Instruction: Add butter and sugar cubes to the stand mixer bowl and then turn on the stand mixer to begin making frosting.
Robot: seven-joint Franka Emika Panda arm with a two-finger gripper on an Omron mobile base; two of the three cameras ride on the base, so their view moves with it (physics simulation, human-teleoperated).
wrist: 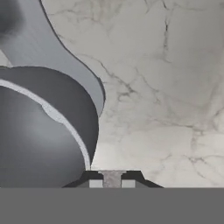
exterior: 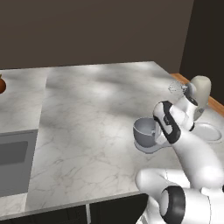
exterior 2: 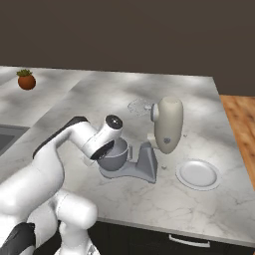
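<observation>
With the claw point(wrist: 112, 179) clenched on a small item at the bottom of the hand view, just beside the stand mixer bowl point(wrist: 39, 131) filling its left half, a careless swing risked knocking the bowl off the stand mixer point(exterior 2: 167, 124).

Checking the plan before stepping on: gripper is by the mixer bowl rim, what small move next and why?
Probably lift the gripper slightly up and over the stand mixer bowl. Its jaws are shut with a small item visibly between them, and it sits just outside the bowl's rim over the marble counter. No butter or sugar shows in the bowl, so it likely has to put the item it holds in there.
</observation>
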